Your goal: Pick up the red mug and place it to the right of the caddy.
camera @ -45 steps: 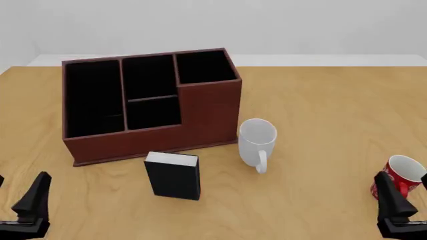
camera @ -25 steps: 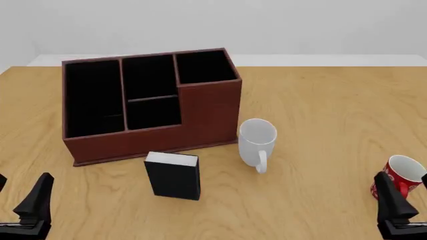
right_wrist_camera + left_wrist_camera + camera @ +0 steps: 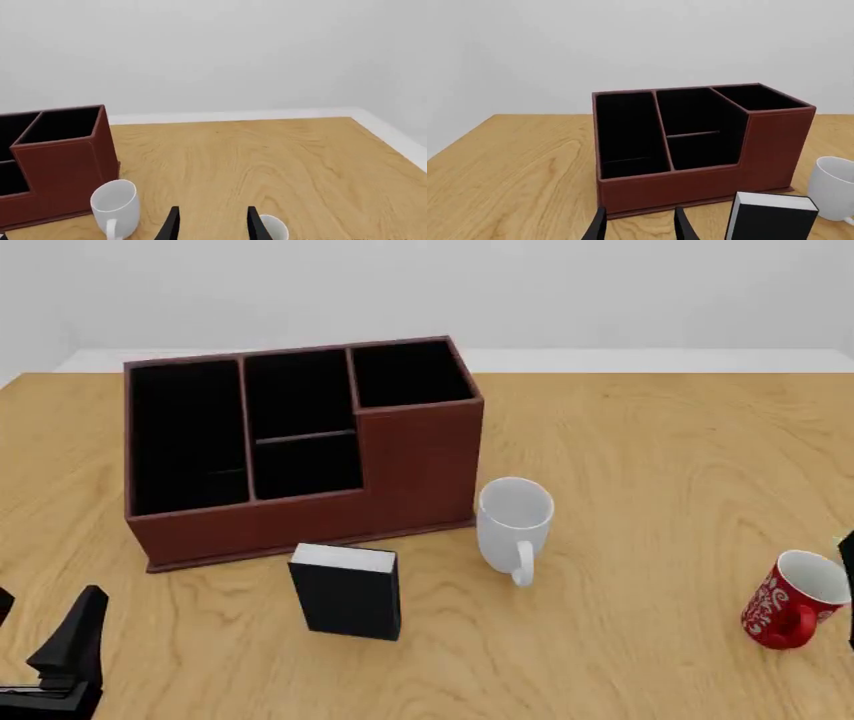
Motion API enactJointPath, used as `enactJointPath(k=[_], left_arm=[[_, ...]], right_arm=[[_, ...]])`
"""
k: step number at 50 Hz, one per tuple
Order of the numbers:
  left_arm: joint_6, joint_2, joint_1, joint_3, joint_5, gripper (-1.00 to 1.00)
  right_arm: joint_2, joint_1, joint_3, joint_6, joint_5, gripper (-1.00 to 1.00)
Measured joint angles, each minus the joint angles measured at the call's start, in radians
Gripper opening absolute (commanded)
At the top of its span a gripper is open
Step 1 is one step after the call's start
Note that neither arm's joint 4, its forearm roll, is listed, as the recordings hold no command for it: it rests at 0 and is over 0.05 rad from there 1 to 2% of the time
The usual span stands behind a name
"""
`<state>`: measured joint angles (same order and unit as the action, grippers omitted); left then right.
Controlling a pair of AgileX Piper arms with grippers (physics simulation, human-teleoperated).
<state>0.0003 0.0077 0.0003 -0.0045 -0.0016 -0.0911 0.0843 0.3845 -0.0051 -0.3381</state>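
Since the earlier frame, the right gripper (image 3: 211, 222) had slid off the front view's lower right, fingers apart, empty. Left gripper (image 3: 638, 225) sat parted at lower left. Red mug (image 3: 793, 600) stood at far right, the caddy (image 3: 300, 445) beyond at upper left.

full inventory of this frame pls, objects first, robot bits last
caddy: 1, reddish-brown with black compartments, back left of table
white mug: 1, white, just right of caddy's front corner
black box: 1, black with white top, in front of caddy
red mug: 1, red with white swirls, white inside, near right edge
table: 1, light wood
left gripper: 1, black, fingers apart, empty, near front left corner
right gripper: 1, black, fingers apart, empty, by red mug
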Motion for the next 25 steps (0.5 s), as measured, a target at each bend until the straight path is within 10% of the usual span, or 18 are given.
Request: enactJointPath(k=[25], left_arm=[[0.0, 0.0, 0.0, 0.0, 0.0, 1.0]], right_arm=[[-0.234, 0.212, 0.302, -0.116, -0.289, 1.0]])
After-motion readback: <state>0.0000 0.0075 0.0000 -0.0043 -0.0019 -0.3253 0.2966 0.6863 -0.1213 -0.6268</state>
